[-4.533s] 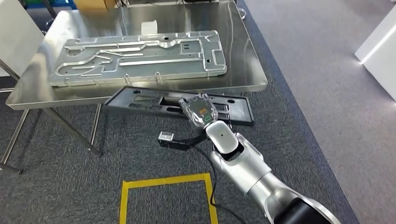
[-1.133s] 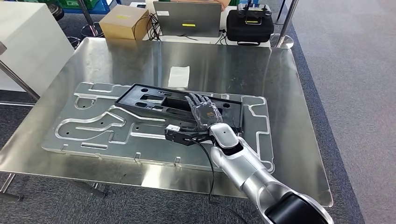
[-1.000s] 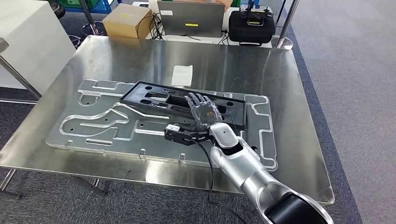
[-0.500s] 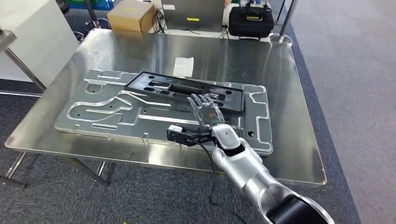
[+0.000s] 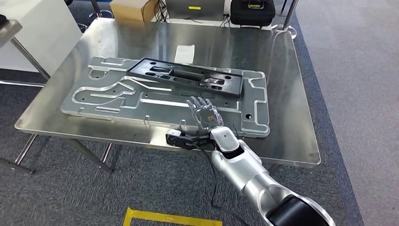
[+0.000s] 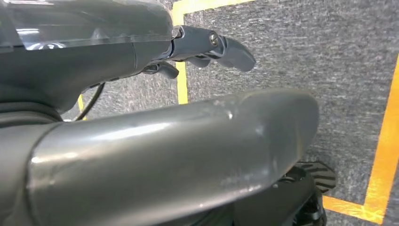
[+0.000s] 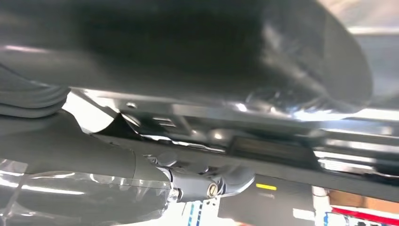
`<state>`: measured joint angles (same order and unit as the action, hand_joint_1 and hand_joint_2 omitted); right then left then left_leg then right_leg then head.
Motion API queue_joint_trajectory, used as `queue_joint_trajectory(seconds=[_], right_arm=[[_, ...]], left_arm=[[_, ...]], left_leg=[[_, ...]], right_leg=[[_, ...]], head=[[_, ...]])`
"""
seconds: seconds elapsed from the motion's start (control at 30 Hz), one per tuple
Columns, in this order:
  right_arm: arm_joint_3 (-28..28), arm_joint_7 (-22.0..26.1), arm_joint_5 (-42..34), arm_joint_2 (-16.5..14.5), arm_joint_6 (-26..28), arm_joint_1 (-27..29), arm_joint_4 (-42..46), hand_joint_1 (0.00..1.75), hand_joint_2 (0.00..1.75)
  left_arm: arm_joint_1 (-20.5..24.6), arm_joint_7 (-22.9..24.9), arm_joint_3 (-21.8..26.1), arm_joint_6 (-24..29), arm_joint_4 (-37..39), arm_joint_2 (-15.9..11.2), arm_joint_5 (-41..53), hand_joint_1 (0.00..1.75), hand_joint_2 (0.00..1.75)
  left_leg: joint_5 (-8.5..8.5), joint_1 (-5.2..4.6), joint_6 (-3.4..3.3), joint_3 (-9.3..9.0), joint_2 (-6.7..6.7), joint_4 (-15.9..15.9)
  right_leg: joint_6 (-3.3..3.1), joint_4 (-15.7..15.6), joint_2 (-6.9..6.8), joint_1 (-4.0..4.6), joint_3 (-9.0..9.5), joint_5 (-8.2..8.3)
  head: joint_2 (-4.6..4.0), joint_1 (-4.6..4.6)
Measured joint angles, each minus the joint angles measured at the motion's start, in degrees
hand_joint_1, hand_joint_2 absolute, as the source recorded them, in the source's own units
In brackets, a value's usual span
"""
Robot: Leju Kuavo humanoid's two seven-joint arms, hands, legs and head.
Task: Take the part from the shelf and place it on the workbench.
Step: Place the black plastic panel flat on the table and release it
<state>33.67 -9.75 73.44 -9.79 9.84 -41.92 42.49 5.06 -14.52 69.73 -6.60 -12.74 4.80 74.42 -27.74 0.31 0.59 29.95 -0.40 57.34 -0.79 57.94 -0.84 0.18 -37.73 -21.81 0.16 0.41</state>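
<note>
Right hand (image 5: 205,114): empty, fingers spread, raised over the near edge of the workbench (image 5: 291,117), above the near long side of the grey metal plate (image 5: 113,101). Left hand (image 6: 141,56): hangs over grey carpet with yellow tape lines (image 6: 383,155), holding nothing, fingers loosely apart. Part (image 5: 188,77): black, long, slotted; lies flat on the plate's far long edge, apart from the right hand. Plate: covers most of the workbench centre. White paper slip (image 5: 185,53): on the bare steel just beyond the part. Beyond the far edge: cardboard box (image 5: 131,7), laptop (image 5: 194,8), black case (image 5: 251,12). Floor: grey carpet (image 5: 339,70); yellow tape (image 5: 169,218) near the robot.
</note>
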Motion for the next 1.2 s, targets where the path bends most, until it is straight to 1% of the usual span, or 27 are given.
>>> queue_joint_trajectory(seconds=[0.07,0.1,0.17,0.2,0.23,0.27,0.3,0.33,0.4,0.47,0.53,0.57,0.6,0.63,0.7,0.73,0.77,0.8,0.87,0.9,0.93,1.0,1.03,1.07,1.1,1.13,1.2], right_arm=[[0.15,-0.01,0.0,-0.01,0.03,-0.01,-0.19,0.0,0.0],[0.19,-0.02,0.01,0.0,0.03,-0.05,-0.26,0.0,0.0],[0.24,-0.03,0.08,0.02,0.03,-0.06,-0.41,0.0,0.0],[0.3,-0.03,0.11,0.03,0.03,0.01,-0.5,0.0,0.0],[0.37,-0.02,0.15,0.04,0.02,0.12,-0.61,0.0,0.0],[0.44,-0.01,0.19,0.06,0.03,0.21,-0.7,0.0,0.0],[0.5,0.0,0.24,0.07,0.04,0.25,-0.76,0.0,0.0],[0.54,0.02,0.31,0.07,0.07,0.24,-0.78,0.0,0.0],[0.6,0.04,0.56,0.06,0.12,0.11,-0.77,0.0,0.0],[0.66,0.03,0.85,0.09,0.14,0.08,-0.77,0.0,0.0],[0.74,-0.02,1.07,0.12,0.15,0.12,-0.77,0.0,0.0],[0.78,-0.05,1.14,0.1,0.15,0.11,-0.77,0.0,0.0],[0.81,-0.07,1.17,0.07,0.16,0.06,-0.77,0.0,0.0],[0.84,-0.08,1.19,0.04,0.17,0.02,-0.78,0.0,0.0],[0.89,-0.08,1.2,0.03,0.2,0.02,-0.8,0.0,0.0],[0.91,-0.09,1.2,0.03,0.2,0.07,-0.83,0.0,0.0],[0.92,-0.09,1.2,0.03,0.2,0.11,-0.85,0.0,0.0],[0.92,-0.09,1.2,0.02,0.2,0.13,-0.87,0.0,0.0],[0.93,-0.09,1.2,0.02,0.22,0.08,-0.87,0.0,0.0],[0.93,-0.09,1.2,0.02,0.24,0.04,-0.85,0.0,0.0],[0.93,-0.1,1.2,0.02,0.27,0.02,-0.83,0.0,0.0],[0.94,-0.1,1.22,0.02,0.33,-0.06,-0.79,0.0,0.0],[0.95,-0.1,1.23,0.08,0.36,-0.06,-0.85,0.0,0.0],[0.96,-0.1,1.23,0.15,0.38,-0.07,-0.92,0.0,0.0],[0.97,-0.1,1.24,0.24,0.4,-0.03,-1.01,0.0,0.0],[0.97,-0.1,1.24,0.34,0.44,0.01,-1.09,0.0,0.0],[0.97,-0.1,1.23,0.41,0.67,0.11,-1.18,0.0,0.0]], left_arm=[[-0.02,0.05,0.16,-0.08,0.01,0.05,0.0,0.0,0.0],[0.0,0.08,0.23,-0.11,0.01,0.08,0.0,0.0,0.0],[0.05,0.13,0.34,-0.16,0.0,0.09,-0.01,0.0,0.0],[0.06,0.14,0.37,-0.16,0.0,0.07,-0.02,0.0,0.0],[0.07,0.14,0.4,-0.16,0.0,0.04,-0.03,0.0,0.0],[0.07,0.14,0.42,-0.15,0.0,0.03,-0.05,0.0,0.0],[0.07,0.14,0.43,-0.14,0.0,0.01,-0.06,0.0,0.0],[0.09,0.15,0.43,-0.13,0.0,0.01,-0.07,0.0,0.0],[0.14,0.16,0.44,-0.12,0.01,0.12,-0.08,0.0,0.0],[0.17,0.16,0.46,-0.11,0.03,0.25,-0.13,0.0,0.0],[0.13,0.16,0.48,-0.15,0.04,0.26,-0.19,0.0,0.0],[0.1,0.17,0.49,-0.17,0.03,0.22,-0.21,0.0,0.0],[0.07,0.17,0.5,-0.19,0.03,0.2,-0.22,0.0,0.0],[0.06,0.18,0.51,-0.2,0.03,0.17,-0.22,0.0,0.0],[0.06,0.18,0.51,-0.22,0.04,0.16,-0.22,0.0,0.0],[0.06,0.18,0.5,-0.24,0.04,0.16,-0.22,0.0,0.0],[0.07,0.18,0.5,-0.24,0.04,0.15,-0.22,0.0,0.0],[0.08,0.18,0.5,-0.24,0.04,0.13,-0.22,0.0,0.0],[0.2,0.18,0.5,-0.24,0.04,0.04,-0.22,0.0,0.0],[0.29,0.18,0.51,-0.24,0.04,0.01,-0.22,0.0,0.0],[0.35,0.18,0.5,-0.24,0.04,-0.01,-0.22,0.0,0.0],[0.39,0.19,0.51,-0.24,0.04,-0.01,-0.22,0.0,0.0],[0.34,0.19,0.51,-0.25,0.05,0.03,-0.22,0.0,0.0],[0.37,0.2,0.51,-0.25,0.07,0.07,-0.22,0.0,0.0],[0.4,0.21,0.51,-0.26,0.08,0.11,-0.23,0.0,0.0],[0.42,0.22,0.52,-0.27,0.09,0.14,-0.24,0.0,0.0],[0.43,0.22,0.53,-0.28,0.09,0.12,-0.32,0.0,0.0]], left_leg=[[1.14,0.26,-0.77,0.24,0.28,-0.79],[1.69,0.45,-1.24,0.44,0.45,-1.23],[2.44,0.64,-1.89,1.19,0.64,-1.43],[2.61,0.63,-1.96,1.71,0.69,-1.22],[2.74,0.62,-1.95,2.24,0.71,-0.89],[2.81,0.63,-1.94,2.74,0.72,-0.48],[2.83,0.63,-1.91,3.23,0.7,0.01],[2.81,0.61,-1.87,3.63,0.66,0.48],[2.87,0.56,-1.59,4.41,0.57,1.16],[3.39,0.69,-0.8,4.99,0.51,1.28],[3.95,0.84,0.16,5.24,0.37,1.0],[3.44,0.81,0.51,5.49,0.3,1.2],[2.11,0.81,0.74,5.94,0.24,2.26],[-0.04,0.82,0.93,6.71,0.21,4.54],[-4.9,1.0,1.3,8.59,0.23,11.7],[-6.21,1.03,1.52,9.17,0.24,14.97],[-6.28,1.05,1.71,9.07,0.24,16.75],[-5.17,1.08,1.86,8.06,0.24,16.57],[-2.38,1.22,2.04,3.75,0.24,10.97],[-2.13,1.14,1.97,1.3,0.19,7.05],[-2.29,1.02,1.64,-0.24,0.08,4.28],[-2.75,0.63,0.66,-1.02,-0.15,1.93],[-2.11,0.7,0.0,-0.39,-0.14,2.03],[-1.42,0.78,-0.52,0.17,-0.03,1.86],[-0.53,0.88,-1.19,0.96,0.11,1.77],[0.46,1.01,-1.7,1.93,0.25,1.65],[2.31,0.94,-2.25,4.09,0.44,1.67]], right_leg=[[0.62,0.23,0.34,-0.1,-0.49,-0.5],[0.93,1.72,0.56,-0.1,-1.23,-1.98],[1.46,8.16,0.83,-0.26,-3.63,-6.76],[1.65,12.03,0.85,-0.41,-4.82,-8.73],[1.79,14.84,0.84,-0.54,-5.43,-9.76],[1.85,15.82,0.83,-0.63,-5.13,-9.74],[1.81,14.54,0.83,-0.69,-3.73,-8.71],[1.65,11.36,0.85,-0.71,-1.42,-7.17],[0.93,4.11,1.06,-0.43,3.09,-5.52],[0.32,0.9,1.25,0.03,4.58,-5.37],[-0.14,0.14,1.16,0.02,4.48,-4.52],[-0.51,-0.34,1.0,-0.14,4.43,-4.0],[-0.94,-0.84,0.81,-0.35,4.31,-3.5],[-1.29,-1.26,0.62,-0.57,4.07,-3.01],[-1.58,-0.99,0.4,-0.5,2.98,-2.3],[-1.53,-0.64,0.31,-0.48,2.27,-1.97],[-1.45,-0.22,0.24,-0.49,1.48,-1.63],[-1.31,0.25,0.2,-0.53,0.6,-1.28],[-0.85,1.27,0.2,-0.68,-1.15,-0.52],[-0.5,1.75,0.24,-0.7,-1.93,-0.11],[-0.13,1.98,0.27,-0.66,-2.41,0.38],[0.56,1.8,0.35,-0.55,-2.82,1.63],[0.89,1.47,0.42,-0.51,-2.95,2.3],[1.2,1.46,0.54,-0.56,-3.31,2.12],[1.5,2.07,0.67,-0.6,-3.81,0.71],[1.76,3.71,0.77,-0.67,-4.43,-1.94],[2.18,10.2,0.81,-0.78,-5.45,-8.81]], head=[[-0.01,-0.01],[-0.01,0.09],[0.01,0.33],[0.01,0.41],[0.0,0.43],[0.0,0.44],[0.0,0.45],[-0.01,0.45],[0.01,0.39],[0.0,0.35],[-0.01,0.38],[-0.01,0.33],[-0.01,0.22],[-0.01,0.04],[0.0,-0.21],[0.0,-0.26],[0.0,-0.25],[0.0,-0.28],[0.0,-0.29],[0.0,-0.3],[0.0,-0.26],[0.0,-0.35],[0.0,-0.38],[0.0,-0.48],[-0.01,-0.36],[0.0,-0.21],[-0.01,0.06]])
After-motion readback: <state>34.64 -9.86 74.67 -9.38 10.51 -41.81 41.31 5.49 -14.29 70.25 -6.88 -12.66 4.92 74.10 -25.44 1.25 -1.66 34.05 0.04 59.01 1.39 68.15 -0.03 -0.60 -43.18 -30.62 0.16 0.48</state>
